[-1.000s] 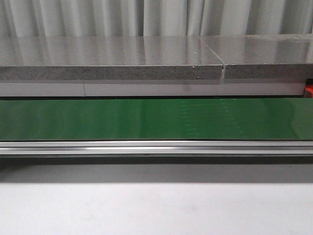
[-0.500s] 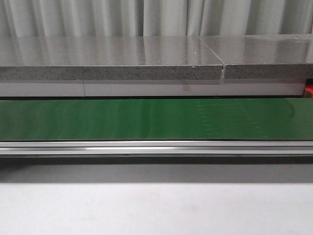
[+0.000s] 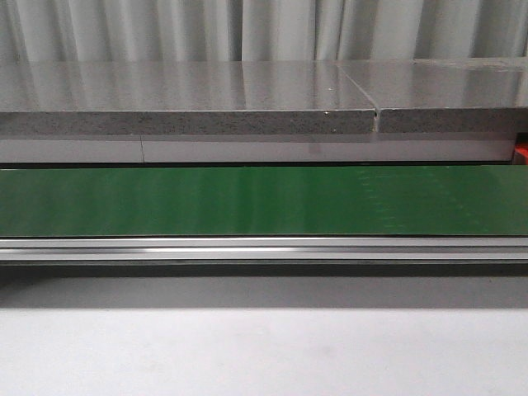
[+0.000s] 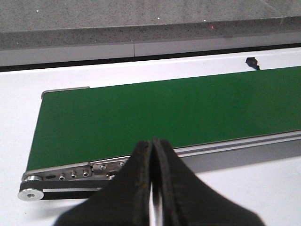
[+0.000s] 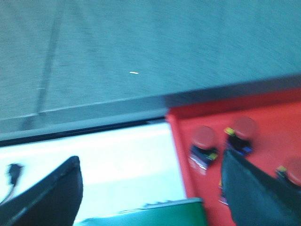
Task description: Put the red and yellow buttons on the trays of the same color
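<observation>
In the front view you see a green belt (image 3: 247, 200) running the full width, with a metal rail (image 3: 264, 248) along its near edge and a grey stone counter (image 3: 190, 99) behind it. A sliver of red (image 3: 522, 153) shows at the far right edge; you cannot tell what it is. No arm, button or writing shows here, and the white table (image 3: 264, 355) lies bare in front of the rail.

In the left wrist view, your left gripper (image 4: 152, 155) has its black fingers pressed together with nothing between them, hovering over the rail near the belt's end roller (image 4: 31, 186). The belt surface is bare, with white table around its end. A small black part (image 4: 252, 61) sits on the table beyond the belt.

The right wrist view is blurred. Your right gripper (image 5: 150, 188) has its fingers spread wide and holds nothing. Between and beyond them lies the red tray (image 5: 188, 141), just beside the belt's end, with red buttons (image 5: 205, 137) resting in it. No label can be read.
</observation>
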Robot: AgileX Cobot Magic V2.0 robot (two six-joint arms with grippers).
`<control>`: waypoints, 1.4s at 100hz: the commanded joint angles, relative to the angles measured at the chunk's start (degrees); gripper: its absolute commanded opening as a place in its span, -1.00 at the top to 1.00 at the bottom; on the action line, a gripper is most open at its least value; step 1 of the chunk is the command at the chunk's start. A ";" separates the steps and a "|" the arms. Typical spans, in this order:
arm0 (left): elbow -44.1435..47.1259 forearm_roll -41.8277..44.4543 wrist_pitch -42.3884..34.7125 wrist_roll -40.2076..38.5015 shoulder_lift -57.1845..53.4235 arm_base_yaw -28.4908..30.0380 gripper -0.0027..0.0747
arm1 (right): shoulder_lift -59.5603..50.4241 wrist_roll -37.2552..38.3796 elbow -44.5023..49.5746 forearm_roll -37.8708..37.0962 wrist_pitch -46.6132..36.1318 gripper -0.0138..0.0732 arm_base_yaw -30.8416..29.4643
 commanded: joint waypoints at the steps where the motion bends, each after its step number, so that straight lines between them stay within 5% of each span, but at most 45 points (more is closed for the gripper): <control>1: -1.42 -1.46 -3.94 -0.35 0.44 -0.20 0.98 | -4.49 -2.80 -0.79 0.74 -2.72 -0.70 3.80; 24: -1.42 -1.46 -3.94 -0.35 0.44 -0.20 0.98 | -15.34 -5.02 6.86 0.74 -2.72 -0.70 10.95; 73: -1.42 -1.46 -3.94 -0.35 0.44 -0.20 0.98 | -44.41 -5.02 24.66 0.79 7.55 -0.66 11.55; 85: -1.42 -1.46 -3.94 -0.35 0.44 -0.20 0.98 | -49.45 -5.02 26.61 0.96 11.68 -0.38 11.55; 116: -1.42 -1.46 -3.94 -0.35 0.44 -0.20 0.98 | -52.09 -5.02 27.05 0.96 13.82 0.85 11.55; 140: -1.42 -1.46 -3.94 -0.35 0.44 -0.20 0.98 | -52.09 -4.96 27.05 0.96 13.82 0.83 11.55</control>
